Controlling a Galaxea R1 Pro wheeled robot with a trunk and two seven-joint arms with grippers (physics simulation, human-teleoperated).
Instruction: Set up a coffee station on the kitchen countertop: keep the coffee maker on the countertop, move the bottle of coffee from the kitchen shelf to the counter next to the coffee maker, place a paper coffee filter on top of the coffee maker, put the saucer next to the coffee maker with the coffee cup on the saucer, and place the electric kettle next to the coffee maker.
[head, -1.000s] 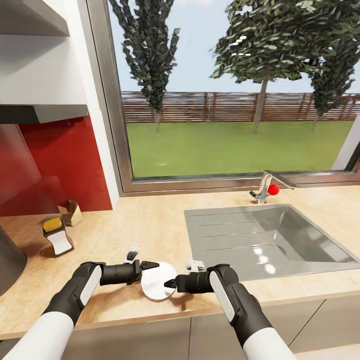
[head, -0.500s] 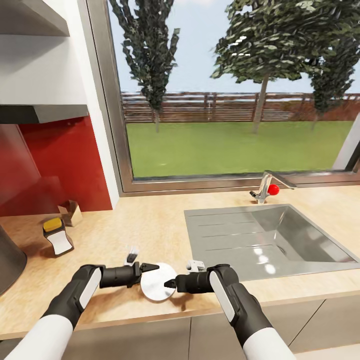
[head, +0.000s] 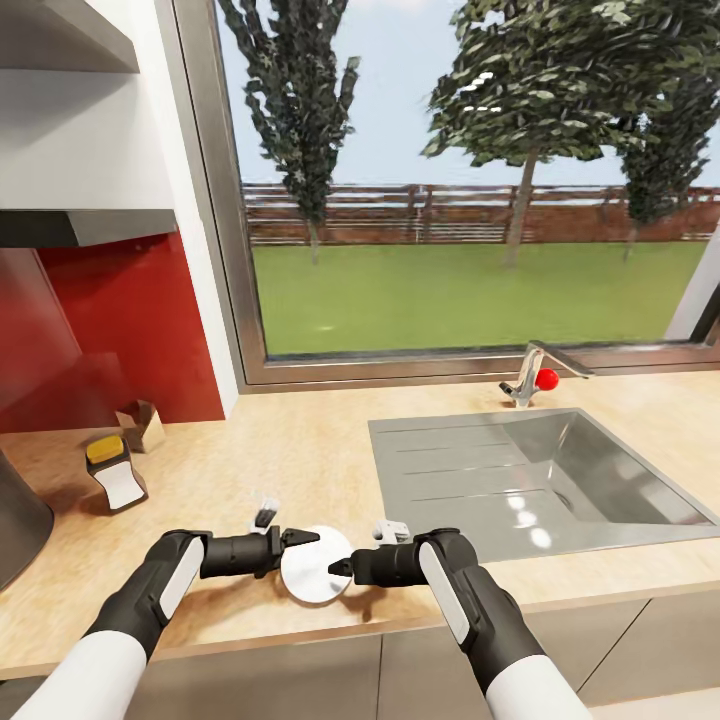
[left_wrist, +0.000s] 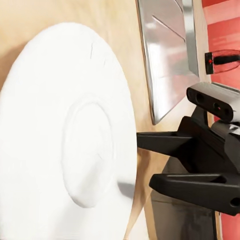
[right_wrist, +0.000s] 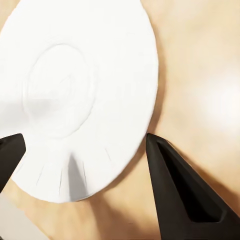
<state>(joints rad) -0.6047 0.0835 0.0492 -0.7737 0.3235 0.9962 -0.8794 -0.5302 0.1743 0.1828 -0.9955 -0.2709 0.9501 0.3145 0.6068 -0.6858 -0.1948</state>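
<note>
White saucer (head: 314, 577) between both hands.

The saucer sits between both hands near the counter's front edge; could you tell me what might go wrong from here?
1. The saucer lies close to the front edge of the countertop; a nudge from either hand could slide it off.
2. The left hand and right hand point at each other across the saucer and could collide.
3. In the right wrist view the fingers straddle the saucer's thin rim, so a pinch may slip.
</note>
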